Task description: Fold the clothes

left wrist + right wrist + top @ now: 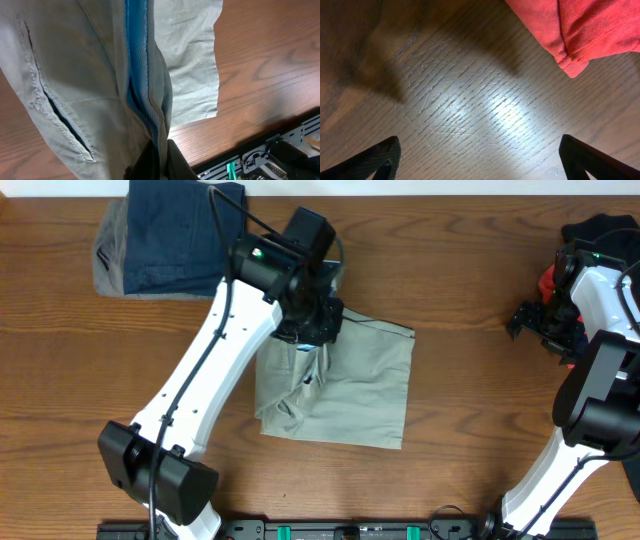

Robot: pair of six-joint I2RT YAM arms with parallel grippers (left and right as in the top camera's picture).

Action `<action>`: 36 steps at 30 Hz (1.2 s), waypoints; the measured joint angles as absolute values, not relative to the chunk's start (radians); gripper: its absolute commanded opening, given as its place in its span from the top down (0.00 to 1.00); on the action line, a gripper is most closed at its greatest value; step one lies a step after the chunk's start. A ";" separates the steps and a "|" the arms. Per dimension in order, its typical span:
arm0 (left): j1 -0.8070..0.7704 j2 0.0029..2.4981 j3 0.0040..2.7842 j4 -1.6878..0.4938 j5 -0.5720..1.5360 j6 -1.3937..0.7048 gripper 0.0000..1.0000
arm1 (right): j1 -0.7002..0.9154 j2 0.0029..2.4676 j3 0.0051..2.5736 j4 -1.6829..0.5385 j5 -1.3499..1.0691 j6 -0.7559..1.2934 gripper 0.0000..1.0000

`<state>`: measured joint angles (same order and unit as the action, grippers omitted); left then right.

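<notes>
The light khaki trousers (355,385) lie partly folded in the middle of the table. My left gripper (312,330) is over their upper left part and is shut on a pinch of the cloth. In the left wrist view the trousers (90,75) hang from the black fingers (161,162), with a pocket slit and a blue inner lining showing. My right gripper (540,320) is open and empty at the far right, above bare wood (480,115), well away from the trousers.
Folded dark blue jeans (175,235) lie at the back left. A black and coral-red garment (590,240) sits at the back right, its red edge (580,30) just beyond my right fingers. A black rail (350,530) runs along the front edge.
</notes>
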<state>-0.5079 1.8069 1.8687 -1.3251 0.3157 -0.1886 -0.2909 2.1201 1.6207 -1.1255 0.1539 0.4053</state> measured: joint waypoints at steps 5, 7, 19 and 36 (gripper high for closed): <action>-0.541 1.808 1.861 -1.289 0.316 -0.214 0.94 | -0.291 2.120 1.621 -1.125 0.154 0.405 0.01; -0.554 1.812 1.842 -1.271 0.316 -0.230 0.94 | -0.291 2.120 1.621 -1.126 0.154 0.405 0.01; -0.617 1.845 1.685 -1.084 0.383 -0.291 0.94 | -0.291 2.120 1.621 -1.126 0.154 0.405 0.01; -0.710 1.845 1.541 -0.871 0.426 -0.346 0.94 | -0.291 2.120 1.621 -1.126 0.154 0.405 0.01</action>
